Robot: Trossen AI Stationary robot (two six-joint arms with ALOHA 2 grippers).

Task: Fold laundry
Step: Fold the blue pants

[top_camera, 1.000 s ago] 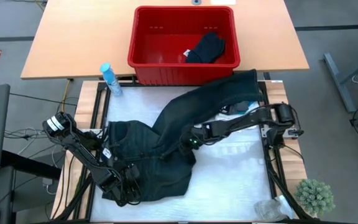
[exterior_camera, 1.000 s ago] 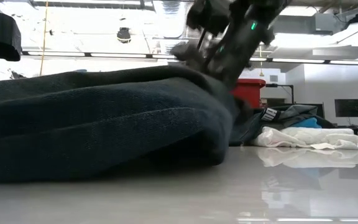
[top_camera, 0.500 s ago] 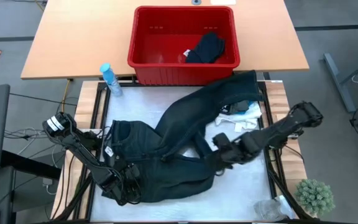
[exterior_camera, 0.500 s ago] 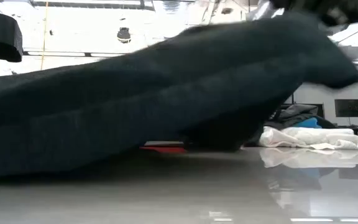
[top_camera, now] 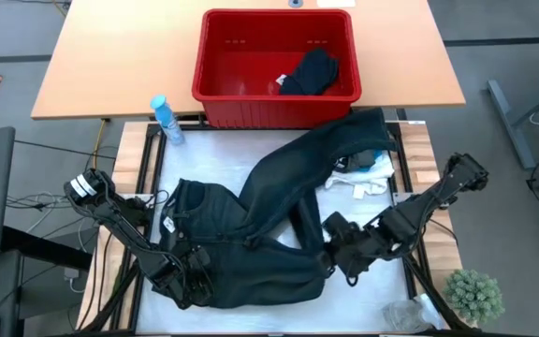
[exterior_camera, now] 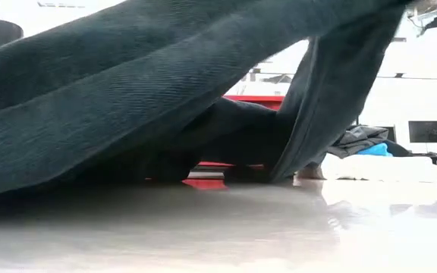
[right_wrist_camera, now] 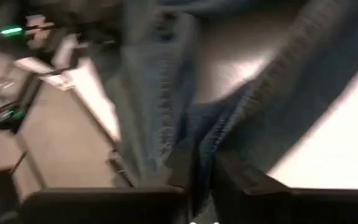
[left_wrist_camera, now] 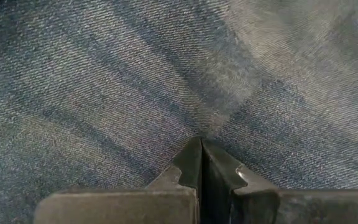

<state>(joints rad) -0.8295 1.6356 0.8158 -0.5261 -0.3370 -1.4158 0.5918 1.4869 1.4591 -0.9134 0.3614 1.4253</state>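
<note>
White tabletop [top_camera: 372, 281]: one trousers [top_camera: 251, 234] pinched by shut left fingers, right ones opening

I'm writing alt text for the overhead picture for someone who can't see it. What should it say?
Long dark trousers lie spread across a white table, with a robot arm at each side: the left gripper at the near-left corner of the cloth, the right gripper at a trouser leg. Behind stands a red basket holding a dark garment.

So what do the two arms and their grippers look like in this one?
Both arms are dark, jointed links. The left arm carries a white label near its base. The left gripper has dark grey, angular fingers that taper towards the tips. The right gripper is black and blocky.
</note>
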